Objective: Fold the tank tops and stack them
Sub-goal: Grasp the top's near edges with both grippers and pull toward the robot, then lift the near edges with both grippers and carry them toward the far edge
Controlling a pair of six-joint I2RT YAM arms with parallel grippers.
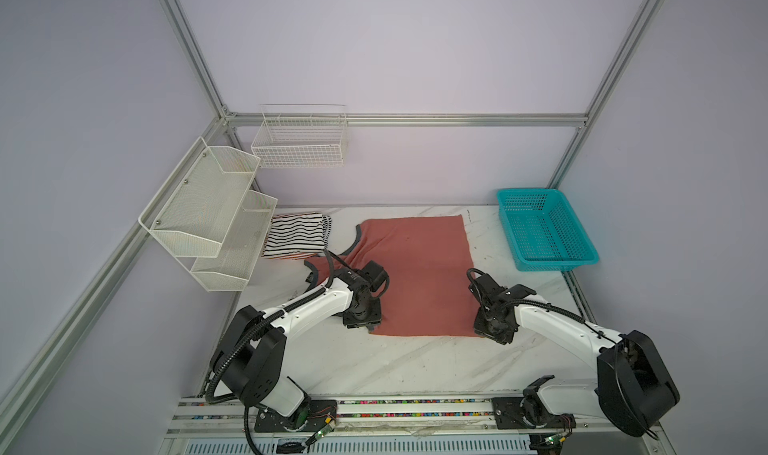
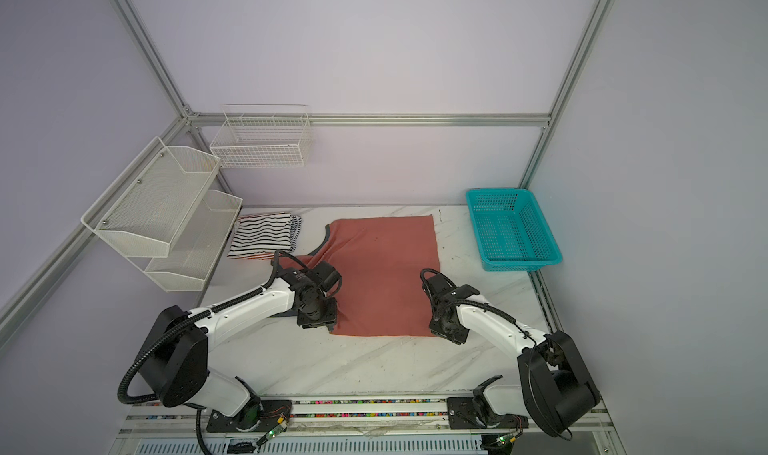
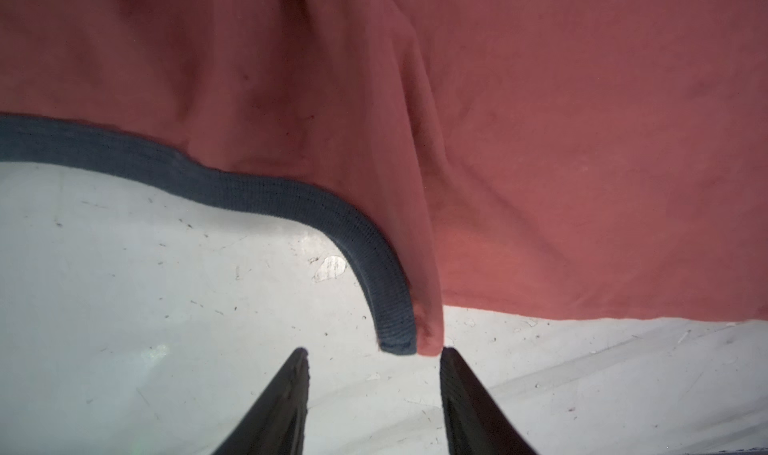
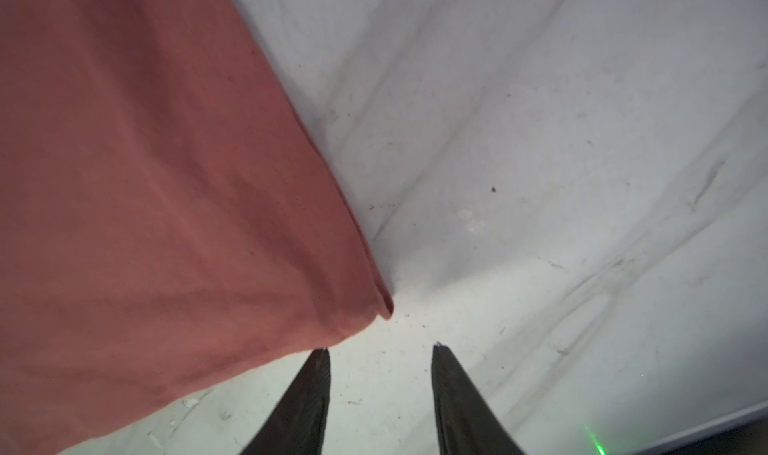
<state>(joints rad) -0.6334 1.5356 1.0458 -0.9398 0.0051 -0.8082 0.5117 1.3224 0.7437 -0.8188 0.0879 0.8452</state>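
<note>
A salmon-red tank top (image 1: 419, 274) (image 2: 382, 274) lies spread in the middle of the table, its grey-blue trim (image 3: 249, 195) curling toward the left. My left gripper (image 3: 374, 351) (image 1: 361, 320) stands open at the near left corner. The trim's end and a pinch of red cloth lie just beyond its fingertips, not between them. My right gripper (image 4: 380, 347) (image 1: 492, 332) is open at the near right corner, and the cloth corner (image 4: 374, 303) rests just ahead of its tips. At the back left sits a folded pile of striped tank tops (image 1: 297, 234) (image 2: 266, 234), black-on-white on top.
A turquoise perforated basket (image 1: 559, 263) (image 2: 523, 263) stands at the back right. White mesh shelves (image 1: 208, 207) hang on the left wall above the table's left edge. A white wire basket (image 1: 301, 143) hangs on the back wall.
</note>
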